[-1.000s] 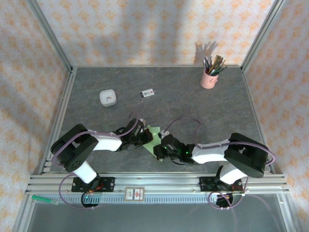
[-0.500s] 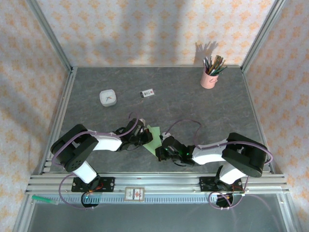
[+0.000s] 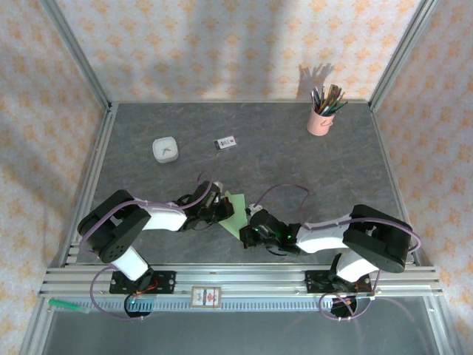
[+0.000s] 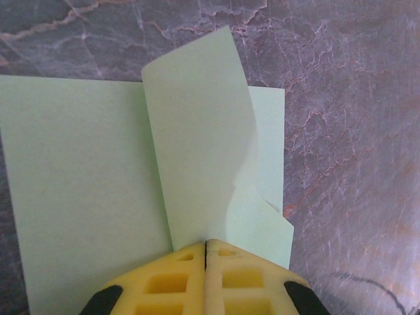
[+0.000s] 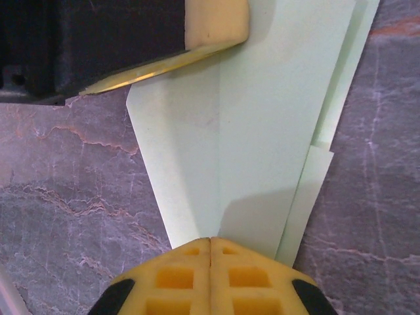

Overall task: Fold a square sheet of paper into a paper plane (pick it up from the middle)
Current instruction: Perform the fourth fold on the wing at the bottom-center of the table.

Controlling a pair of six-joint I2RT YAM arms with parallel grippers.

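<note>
Pale green folded paper sheet (image 3: 236, 209) lay on the grey marbled tabletop (image 3: 295, 155), between the two facing claws. Left gripper (image 4: 205, 246) was closed, pinching a raised flap directly ahead of its tips. Right gripper (image 5: 210, 241) was closed at the sheet's narrow end; whether it gripped the sheet could not be told.
</note>
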